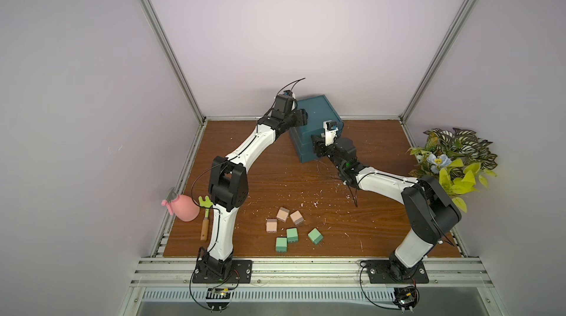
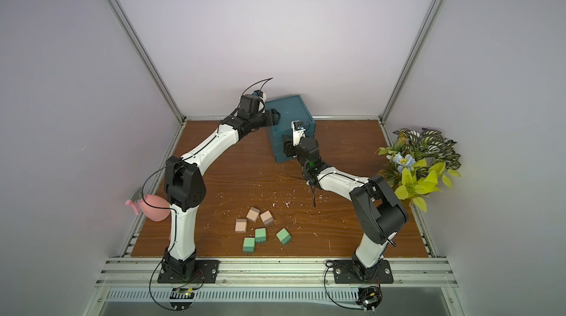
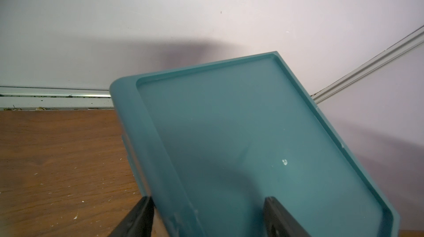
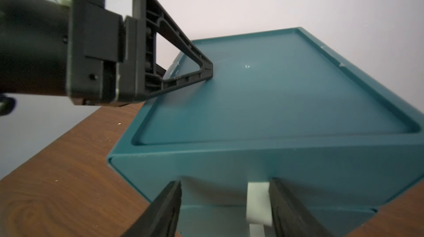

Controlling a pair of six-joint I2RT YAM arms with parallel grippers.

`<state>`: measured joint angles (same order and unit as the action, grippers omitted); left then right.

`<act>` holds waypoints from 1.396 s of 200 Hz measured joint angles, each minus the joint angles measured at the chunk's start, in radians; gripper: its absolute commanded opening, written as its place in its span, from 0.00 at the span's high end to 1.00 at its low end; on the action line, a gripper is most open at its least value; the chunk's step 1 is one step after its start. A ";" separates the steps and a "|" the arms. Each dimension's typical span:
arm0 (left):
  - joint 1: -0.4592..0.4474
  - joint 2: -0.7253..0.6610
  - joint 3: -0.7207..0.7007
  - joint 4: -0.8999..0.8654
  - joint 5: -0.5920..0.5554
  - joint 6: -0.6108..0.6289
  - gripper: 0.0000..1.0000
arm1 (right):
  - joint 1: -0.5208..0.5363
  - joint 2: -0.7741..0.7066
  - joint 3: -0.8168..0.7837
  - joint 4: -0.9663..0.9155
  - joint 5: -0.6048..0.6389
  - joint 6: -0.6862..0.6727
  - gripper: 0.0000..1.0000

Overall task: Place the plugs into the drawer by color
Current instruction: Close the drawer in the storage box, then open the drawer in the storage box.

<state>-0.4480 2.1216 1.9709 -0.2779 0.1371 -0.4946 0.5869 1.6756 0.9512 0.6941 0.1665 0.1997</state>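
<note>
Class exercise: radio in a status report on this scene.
Left gripper steadies the cabinet. Right gripper, jaws open, at a drawer tab. Six plugs wait on the table. Nothing in the way.

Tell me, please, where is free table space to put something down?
Free: the wood between the cabinet and the peach plugs, and between the green plugs and the right arm's base. Crowded: the plug cluster, and the cabinet front at the right gripper.

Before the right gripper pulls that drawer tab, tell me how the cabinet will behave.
The cabinet looks like light plastic, so it would probably slide on the smooth wood. The left gripper straddling its top edge likely steadies it.
</note>
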 measured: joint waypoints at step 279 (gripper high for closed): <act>0.000 -0.001 -0.007 0.010 0.000 0.000 0.29 | -0.196 0.241 -0.186 0.531 -0.397 0.859 0.67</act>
<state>-0.4480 2.1204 1.9640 -0.2676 0.1368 -0.4946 0.3904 1.9171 0.7654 1.2247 -0.2310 1.0592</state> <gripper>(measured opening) 0.712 0.337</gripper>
